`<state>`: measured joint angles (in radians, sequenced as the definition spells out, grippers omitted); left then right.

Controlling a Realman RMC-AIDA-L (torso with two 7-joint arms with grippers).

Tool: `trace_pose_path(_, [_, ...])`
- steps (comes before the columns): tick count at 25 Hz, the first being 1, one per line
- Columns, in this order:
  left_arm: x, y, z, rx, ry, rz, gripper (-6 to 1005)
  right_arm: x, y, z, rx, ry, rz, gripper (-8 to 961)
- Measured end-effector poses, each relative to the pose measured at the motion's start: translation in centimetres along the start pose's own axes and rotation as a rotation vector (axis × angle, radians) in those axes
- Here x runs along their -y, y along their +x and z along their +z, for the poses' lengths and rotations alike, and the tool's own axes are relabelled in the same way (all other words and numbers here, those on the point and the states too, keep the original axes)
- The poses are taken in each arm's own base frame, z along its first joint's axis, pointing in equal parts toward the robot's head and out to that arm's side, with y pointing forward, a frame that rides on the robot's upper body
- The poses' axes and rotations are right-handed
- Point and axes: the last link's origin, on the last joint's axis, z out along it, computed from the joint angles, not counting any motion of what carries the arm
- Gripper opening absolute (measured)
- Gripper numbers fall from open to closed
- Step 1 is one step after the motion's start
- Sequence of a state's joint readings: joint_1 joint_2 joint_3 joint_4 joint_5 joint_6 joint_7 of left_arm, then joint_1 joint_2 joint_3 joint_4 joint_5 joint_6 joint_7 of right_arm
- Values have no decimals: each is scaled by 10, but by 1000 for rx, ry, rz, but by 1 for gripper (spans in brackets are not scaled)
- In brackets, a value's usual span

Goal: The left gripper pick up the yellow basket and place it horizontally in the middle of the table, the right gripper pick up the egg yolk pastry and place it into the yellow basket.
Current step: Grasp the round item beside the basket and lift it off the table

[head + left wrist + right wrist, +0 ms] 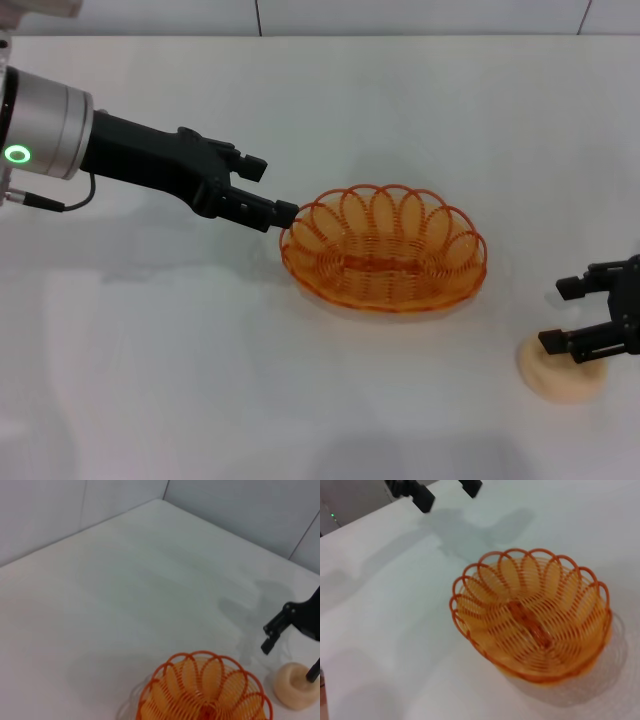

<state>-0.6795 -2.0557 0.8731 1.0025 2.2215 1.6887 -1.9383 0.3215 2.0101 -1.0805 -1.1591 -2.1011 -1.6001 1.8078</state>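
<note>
Head view shows the yellow basket [385,250] resting flat on the table [200,400], a little right of the centre of the frame, with its long side running left to right. The left gripper [270,190] comes in from the upper left of the frame on its black arm. Its fingers are spread apart, one finger tip is at the basket's left rim and the other is higher and free, so it grasps nothing.

At the lower right of the frame the right gripper [562,315] hangs over the egg yolk pastry [562,372], which lies on the table, apart from the basket. Its two fingers are also spread, and the nearer one covers the top edge of the pastry. I cannot tell if it touches it.

Left wrist view shows the basket [205,692] at the bottom middle and the pastry [296,686] at the lower right, with the right gripper [292,652] over it.

Right wrist view shows the basket [532,615] empty.
</note>
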Motion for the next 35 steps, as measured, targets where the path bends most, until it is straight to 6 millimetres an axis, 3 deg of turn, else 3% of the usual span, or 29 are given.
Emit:
trace_pose_path(11, [-2,3,-1,-42,-14,-3,886,1,19,2,-7,22,53,710])
trace_pose_path(16, [-2,3,-2,-44,-13,-5,886,1,20,3,-8,20,55,575])
trace_pose_path(22, [-2,3,-2,-44,-14,-5,886,1,22,3,-19,21,55,567])
trace_pose_path(28, [-2,3,-2,-46,-14,-6,886,1,23,4,-25,20,55,378])
trace_pose_path(35, [-2,3,-2,-50,-14,-7,886,-1,22,5,-28,8,54,310])
